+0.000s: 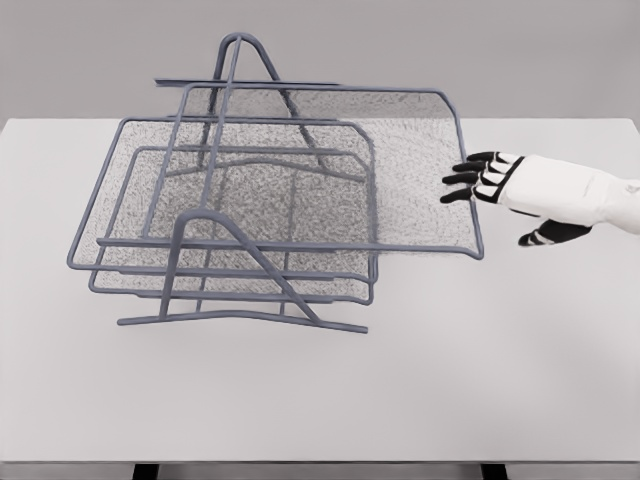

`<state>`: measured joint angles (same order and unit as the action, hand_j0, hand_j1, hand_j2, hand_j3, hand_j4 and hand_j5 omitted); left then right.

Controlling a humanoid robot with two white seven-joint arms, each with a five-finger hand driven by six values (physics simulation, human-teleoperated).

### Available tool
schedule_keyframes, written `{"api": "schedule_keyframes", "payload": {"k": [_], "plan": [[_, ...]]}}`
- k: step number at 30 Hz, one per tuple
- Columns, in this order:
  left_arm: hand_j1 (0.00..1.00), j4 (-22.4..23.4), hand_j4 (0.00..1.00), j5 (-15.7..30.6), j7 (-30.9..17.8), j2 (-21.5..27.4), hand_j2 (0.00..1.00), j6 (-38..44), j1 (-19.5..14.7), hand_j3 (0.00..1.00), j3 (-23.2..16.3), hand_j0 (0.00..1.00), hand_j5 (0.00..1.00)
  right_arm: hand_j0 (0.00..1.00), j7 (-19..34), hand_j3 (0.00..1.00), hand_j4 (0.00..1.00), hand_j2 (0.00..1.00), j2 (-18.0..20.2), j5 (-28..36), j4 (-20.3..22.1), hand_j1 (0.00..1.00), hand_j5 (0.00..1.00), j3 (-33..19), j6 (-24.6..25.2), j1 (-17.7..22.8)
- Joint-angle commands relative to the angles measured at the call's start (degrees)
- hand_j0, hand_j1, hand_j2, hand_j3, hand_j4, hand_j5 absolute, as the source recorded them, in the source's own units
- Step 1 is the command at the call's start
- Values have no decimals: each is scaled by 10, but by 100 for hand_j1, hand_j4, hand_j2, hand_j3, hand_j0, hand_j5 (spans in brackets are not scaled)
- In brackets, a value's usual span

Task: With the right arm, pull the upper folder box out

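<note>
A grey wire-mesh rack (243, 262) stands on the white table at the centre left and holds stacked mesh trays. The upper tray (405, 150) sticks out to the right, well past the two lower trays (250, 205). Its right rim (468, 190) runs down to a front corner well above the table. My right hand (497, 200) comes in from the right edge with its black fingers (462, 181) stretched flat against that rim and the thumb (548, 236) spread away below. It is open and holds nothing. The left arm does not show.
The white table (450, 380) spreads out in front of and to the right of the rack. The rack's foot bar (240, 318) lies at its front. Behind the table is a plain grey wall.
</note>
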<state>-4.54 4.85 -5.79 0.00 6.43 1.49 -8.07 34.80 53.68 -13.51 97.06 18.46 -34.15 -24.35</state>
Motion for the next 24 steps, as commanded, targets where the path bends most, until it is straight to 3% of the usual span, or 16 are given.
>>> {"api": "schedule_keyframes", "payload": {"k": [1, 2, 8, 10, 13, 24], "plan": [[100, 1, 100, 1, 0, 0, 100, 0, 0, 100, 0, 100, 100, 100, 2, 100, 100, 100, 5, -58, -8, 100, 100, -31, -8, 0], [100, 1, 100, 0, 0, 0, 100, 0, 0, 100, 0, 100, 100, 100, 2, 100, 100, 100, 6, -26, -8, 100, 100, -40, -8, 5], [100, 0, 100, 0, 0, 0, 100, 0, 0, 100, 0, 100, 100, 100, 2, 100, 100, 100, 12, -12, -8, 100, 100, -57, -8, 7], [100, 1, 100, 1, 0, 0, 100, 0, 0, 100, 0, 100, 100, 100, 2, 100, 100, 100, 60, 46, -9, 100, 100, -69, -8, 7], [100, 0, 100, 0, 0, 0, 100, 1, 0, 100, 0, 100, 100, 100, 2, 100, 100, 100, 68, 52, -8, 100, 100, -92, -8, 5], [100, 0, 100, 0, 0, 0, 100, 1, 0, 100, 0, 100, 100, 100, 2, 100, 100, 100, 60, 52, -3, 100, 100, -93, -8, 4]]}}
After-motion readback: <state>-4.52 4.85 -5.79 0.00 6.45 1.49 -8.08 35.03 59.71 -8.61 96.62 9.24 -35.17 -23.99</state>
